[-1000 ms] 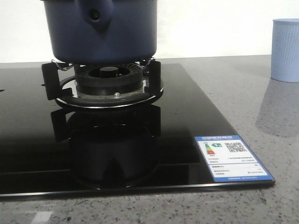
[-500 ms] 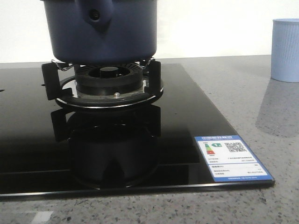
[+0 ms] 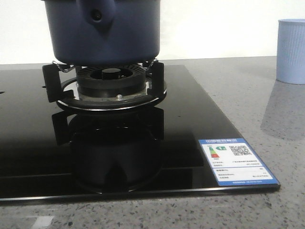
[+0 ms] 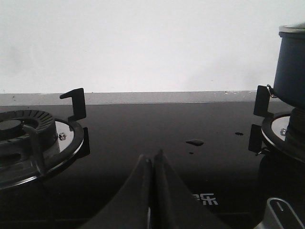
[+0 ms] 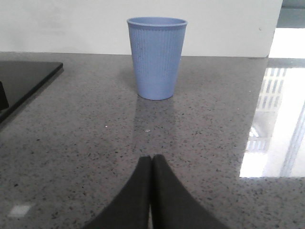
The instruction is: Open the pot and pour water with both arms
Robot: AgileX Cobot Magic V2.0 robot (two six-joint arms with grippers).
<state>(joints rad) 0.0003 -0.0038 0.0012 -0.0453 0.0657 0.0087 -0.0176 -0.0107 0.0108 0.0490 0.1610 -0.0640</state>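
Observation:
The dark navy-blue pot [image 3: 105, 33] stands on the burner stand [image 3: 109, 88] of a black glass stove; its top is cut off in the front view. Its handle stub with a small hole [image 3: 97, 15] faces the camera. In the left wrist view the pot's side [image 4: 291, 67] shows at the edge. My left gripper [image 4: 152, 160] is shut and empty, low over the black glass between two burners. My right gripper [image 5: 151, 160] is shut and empty over the grey counter, with the pale blue ribbed cup [image 5: 156, 57] ahead of it. Neither arm shows in the front view.
A second burner [image 4: 28, 138] lies on the stove's other side in the left wrist view. Small water drops [image 4: 194, 142] sit on the glass. A blue energy label [image 3: 236, 161] is stuck at the stove's near corner. The cup [image 3: 291, 50] stands on the counter at right.

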